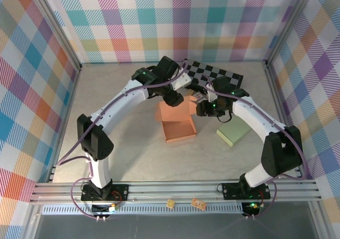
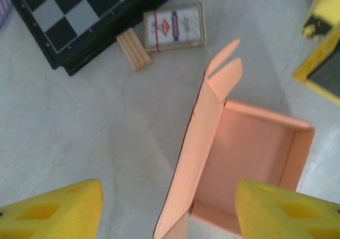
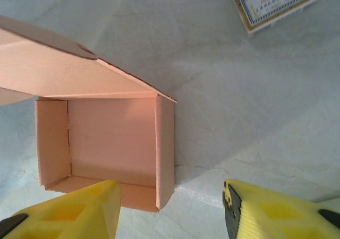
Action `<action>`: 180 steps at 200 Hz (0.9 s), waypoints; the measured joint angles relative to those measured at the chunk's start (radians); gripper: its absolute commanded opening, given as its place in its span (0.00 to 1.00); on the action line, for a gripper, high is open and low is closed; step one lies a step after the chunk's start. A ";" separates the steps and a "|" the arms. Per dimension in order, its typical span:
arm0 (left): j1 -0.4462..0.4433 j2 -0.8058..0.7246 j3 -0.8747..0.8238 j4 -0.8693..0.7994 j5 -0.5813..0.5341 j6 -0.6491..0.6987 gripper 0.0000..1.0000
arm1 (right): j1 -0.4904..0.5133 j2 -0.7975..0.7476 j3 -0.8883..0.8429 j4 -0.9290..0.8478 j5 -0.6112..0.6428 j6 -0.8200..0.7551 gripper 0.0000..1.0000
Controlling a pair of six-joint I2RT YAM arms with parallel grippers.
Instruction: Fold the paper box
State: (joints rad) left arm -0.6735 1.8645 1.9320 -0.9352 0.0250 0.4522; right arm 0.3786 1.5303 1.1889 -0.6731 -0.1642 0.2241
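The paper box (image 1: 178,125) sits near the middle of the desk (image 1: 127,154), between the two arms, with its open side up. It is salmon-orange: a shallow tray with four low walls standing, and a lid (image 2: 199,138) that rises from one long side, with small tabs at its end. The left tool (image 2: 169,210) hangs above this lid with fingers wide apart, one on each side, gripping nothing. I think it is placed so to push the lid over. The right tool (image 3: 170,204) is open and empty too, over one corner of the tray, probably to steady it.
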 measured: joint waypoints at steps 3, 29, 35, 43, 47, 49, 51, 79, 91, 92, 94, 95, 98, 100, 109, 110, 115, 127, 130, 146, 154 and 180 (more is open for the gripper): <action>0.002 -0.003 0.000 0.003 0.003 -0.014 0.70 | 0.000 -0.001 0.000 0.002 0.000 -0.002 0.54; 0.042 -0.055 -0.006 -0.005 0.020 -0.166 0.69 | 0.000 -0.003 0.000 0.007 0.007 -0.015 0.54; 0.061 -0.079 -0.026 -0.006 0.027 -0.208 0.69 | 0.000 -0.003 0.000 0.007 0.008 -0.017 0.54; 0.085 -0.121 -0.075 -0.008 0.040 -0.256 0.69 | 0.000 -0.003 0.002 0.007 0.008 -0.021 0.54; 0.094 -0.142 -0.103 -0.008 0.045 -0.274 0.69 | 0.000 -0.003 0.003 0.006 0.008 -0.021 0.54; 0.098 -0.154 -0.119 -0.010 0.047 -0.285 0.69 | 0.000 -0.003 0.003 0.006 0.008 -0.022 0.54; 0.103 -0.167 -0.136 -0.015 0.050 -0.293 0.69 | 0.000 -0.003 0.005 0.006 0.008 -0.023 0.55; 0.134 -0.287 -0.373 -0.054 0.081 -0.394 0.69 | 0.000 -0.003 0.019 0.006 0.006 -0.023 0.55; 0.133 -0.294 -0.442 -0.053 0.099 -0.428 0.69 | 0.000 -0.003 0.022 0.006 0.006 -0.023 0.55; 0.133 -0.293 -0.449 -0.051 0.101 -0.433 0.69 | 0.000 -0.003 0.022 0.006 0.006 -0.023 0.55; 0.133 -0.293 -0.460 -0.049 0.104 -0.439 0.68 | 0.000 -0.003 0.023 0.006 0.006 -0.023 0.55; 0.134 -0.292 -0.463 -0.048 0.105 -0.440 0.68 | 0.000 -0.003 0.023 0.006 0.006 -0.023 0.55; 0.134 -0.290 -0.477 -0.045 0.109 -0.446 0.68 | 0.000 -0.003 0.023 0.006 0.006 -0.023 0.55; 0.134 -0.288 -0.486 -0.043 0.111 -0.452 0.68 | 0.000 -0.003 0.023 0.007 0.006 -0.023 0.55; 0.134 -0.281 -0.520 -0.020 0.118 -0.472 0.68 | 0.000 -0.003 0.024 0.006 0.005 -0.023 0.55; 0.134 -0.280 -0.525 -0.017 0.118 -0.475 0.68 | 0.000 -0.003 0.024 0.006 0.005 -0.023 0.55; 0.134 -0.276 -0.540 -0.001 0.117 -0.486 0.67 | 0.000 -0.003 0.024 0.006 0.006 -0.023 0.54; 0.134 -0.268 -0.565 0.034 0.115 -0.507 0.65 | 0.000 -0.002 0.025 0.006 0.006 -0.023 0.54; 0.134 -0.267 -0.570 0.045 0.113 -0.509 0.65 | 0.000 -0.001 0.025 0.006 0.006 -0.023 0.54; 0.134 -0.261 -0.590 0.084 0.098 -0.524 0.64 | 0.000 0.003 0.026 0.005 0.006 -0.023 0.54; 0.134 -0.259 -0.597 0.104 0.093 -0.527 0.64 | 0.000 0.009 0.029 0.002 0.006 -0.023 0.54; 0.134 -0.245 -0.607 0.161 0.098 -0.528 0.60 | 0.000 0.032 0.040 0.000 0.007 -0.024 0.54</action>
State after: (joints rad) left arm -0.5400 1.6196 1.3251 -0.7746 0.1226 -0.0757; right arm 0.3786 1.5620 1.2289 -0.6735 -0.1574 0.2001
